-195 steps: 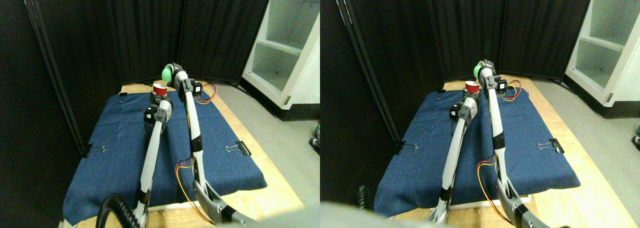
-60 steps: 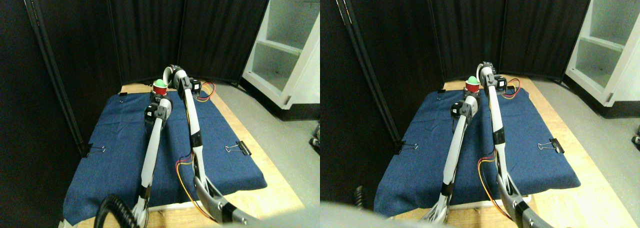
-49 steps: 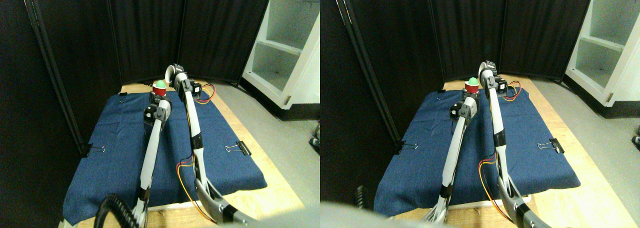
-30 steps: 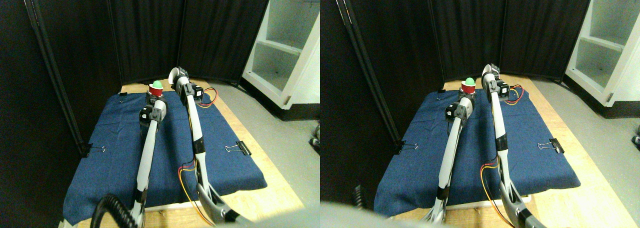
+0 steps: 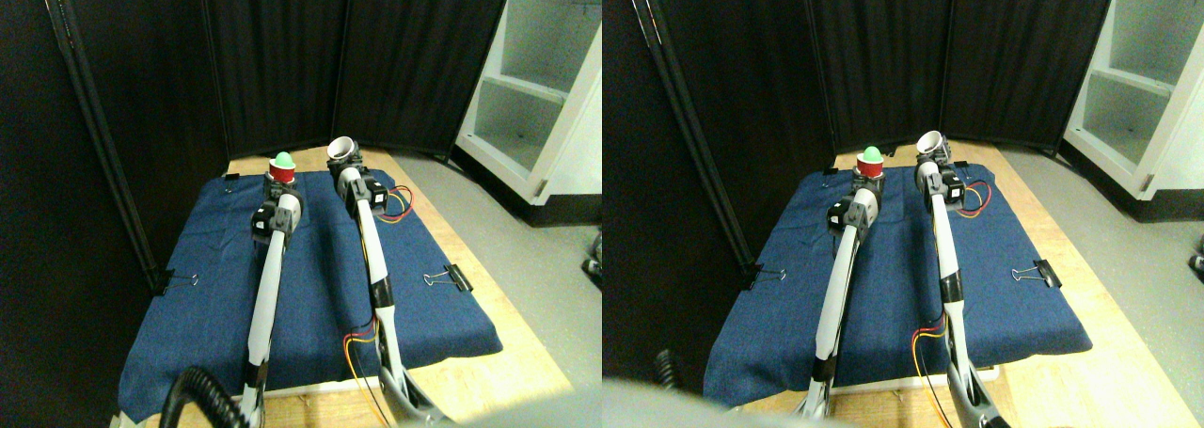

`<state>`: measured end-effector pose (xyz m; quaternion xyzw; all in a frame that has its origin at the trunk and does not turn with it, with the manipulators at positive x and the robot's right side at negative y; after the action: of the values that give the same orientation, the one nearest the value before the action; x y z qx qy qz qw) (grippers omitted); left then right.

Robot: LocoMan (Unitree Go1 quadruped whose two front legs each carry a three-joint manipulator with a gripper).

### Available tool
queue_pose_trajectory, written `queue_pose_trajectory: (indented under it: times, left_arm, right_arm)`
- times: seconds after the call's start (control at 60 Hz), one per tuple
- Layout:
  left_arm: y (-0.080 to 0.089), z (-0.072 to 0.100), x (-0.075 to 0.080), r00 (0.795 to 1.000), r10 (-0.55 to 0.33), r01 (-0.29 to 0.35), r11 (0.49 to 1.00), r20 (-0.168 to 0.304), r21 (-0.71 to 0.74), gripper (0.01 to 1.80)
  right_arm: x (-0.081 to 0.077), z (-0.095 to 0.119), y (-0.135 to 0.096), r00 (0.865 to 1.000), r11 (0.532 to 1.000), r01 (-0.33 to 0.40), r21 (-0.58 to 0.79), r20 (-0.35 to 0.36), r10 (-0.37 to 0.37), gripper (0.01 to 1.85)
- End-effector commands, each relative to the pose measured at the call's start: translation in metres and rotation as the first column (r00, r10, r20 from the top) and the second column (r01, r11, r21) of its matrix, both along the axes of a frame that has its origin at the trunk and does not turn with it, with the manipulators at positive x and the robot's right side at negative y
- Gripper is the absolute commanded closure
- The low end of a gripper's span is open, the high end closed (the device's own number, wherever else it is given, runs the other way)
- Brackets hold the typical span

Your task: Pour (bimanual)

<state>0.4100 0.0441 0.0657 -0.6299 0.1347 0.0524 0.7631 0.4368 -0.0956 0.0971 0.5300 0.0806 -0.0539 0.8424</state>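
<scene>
A red cup (image 5: 281,171) with a green ball (image 5: 281,157) resting in its mouth is at the far end of the blue cloth (image 5: 207,287). My left gripper (image 5: 280,185) is shut on it from below. Just to its right, a white cup (image 5: 341,149) stands nearly upright with its mouth open toward the camera. My right gripper (image 5: 346,167) grips that cup at its base. The two cups are apart by about a cup's width.
Binder clips (image 5: 450,277) (image 5: 179,280) pin the cloth to the wooden table (image 5: 499,372). Black curtain panels (image 5: 273,61) close off the back and left. A white shelf unit (image 5: 536,99) stands at the right, beyond a strip of grey floor.
The green ball has passed from the tipped white cup into the red cup. The right arm has since turned the white cup upright and swung right; the left arm moved left with the red cup.
</scene>
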Motion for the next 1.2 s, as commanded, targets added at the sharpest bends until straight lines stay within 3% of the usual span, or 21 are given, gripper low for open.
queue_pose_trajectory:
  times: [0.017, 0.1, 0.45, 0.5, 0.75, 1.2]
  left_arm:
    - [0.003, 0.003, 0.003, 0.999, 0.018, -0.017, 1.000, 0.040, -0.009, 1.48]
    - [0.009, -0.002, 0.004, 0.999, 0.028, -0.028, 1.000, 0.040, 0.004, 1.48]
    - [0.031, -0.029, 0.009, 0.998, 0.063, -0.063, 0.998, 0.023, 0.017, 1.48]
    - [0.035, -0.037, 0.010, 0.994, 0.109, -0.109, 0.994, 0.008, 0.023, 1.48]
    - [0.038, -0.061, 0.010, 0.989, 0.148, -0.147, 0.989, -0.025, 0.026, 1.48]
    - [0.044, -0.089, 0.016, 0.986, 0.158, -0.155, 0.986, -0.048, 0.066, 1.48]
  right_arm:
    - [0.001, -0.001, -0.001, 0.999, 1.000, 0.025, 0.009, 0.030, -0.025, 1.53]
    - [0.000, -0.010, -0.004, 0.998, 0.991, 0.056, 0.121, 0.005, -0.057, 1.53]
    - [-0.006, -0.039, -0.016, 0.995, 0.983, 0.104, 0.151, -0.021, -0.102, 1.53]
    - [-0.008, -0.042, -0.018, 0.996, 0.982, 0.094, 0.163, -0.012, -0.093, 1.53]
    - [-0.017, -0.054, -0.018, 0.993, 0.978, 0.119, 0.173, -0.035, -0.114, 1.53]
    - [-0.015, -0.075, -0.029, 0.985, 0.968, 0.174, 0.183, -0.042, -0.169, 1.53]
